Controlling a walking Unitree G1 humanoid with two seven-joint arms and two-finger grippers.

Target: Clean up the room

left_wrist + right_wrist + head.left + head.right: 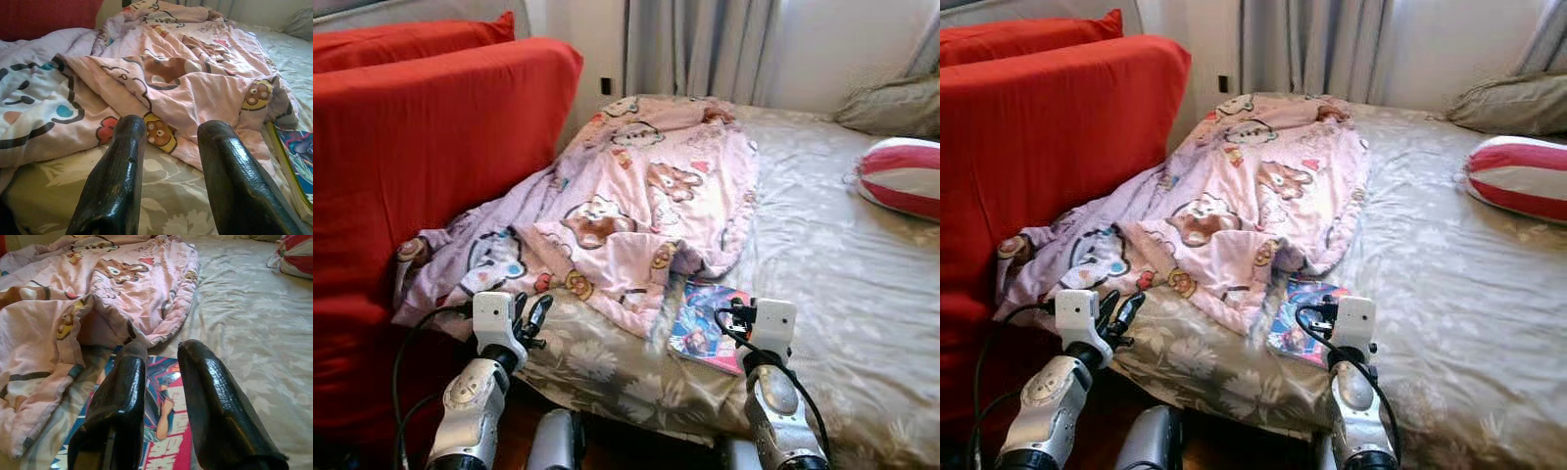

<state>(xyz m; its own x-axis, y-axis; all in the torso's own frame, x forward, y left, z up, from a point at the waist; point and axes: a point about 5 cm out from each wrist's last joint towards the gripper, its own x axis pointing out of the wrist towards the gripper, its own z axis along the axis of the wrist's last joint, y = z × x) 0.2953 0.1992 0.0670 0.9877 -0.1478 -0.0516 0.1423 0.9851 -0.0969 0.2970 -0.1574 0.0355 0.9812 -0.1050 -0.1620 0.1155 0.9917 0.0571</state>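
A crumpled pink blanket (626, 206) with cartoon animals lies across the left half of the bed (822, 264). A colourful book (705, 328) lies flat near the bed's front edge, its far end tucked under the blanket's hem. My right gripper (736, 315) hovers low over the book's near end; in the right wrist view its fingers (127, 382) stand slightly apart, open, with the book cover (161, 411) showing between them. My left gripper (530, 318) is open at the bed's front left corner, just short of the blanket (195, 73), touching nothing.
A large red cushion (421, 157) stands against the bed's left side. A red-and-white striped pillow (906, 176) and a beige pillow (891, 103) lie at the far right. Grey curtains (695, 44) hang behind. The beige floral sheet is bare on the right half.
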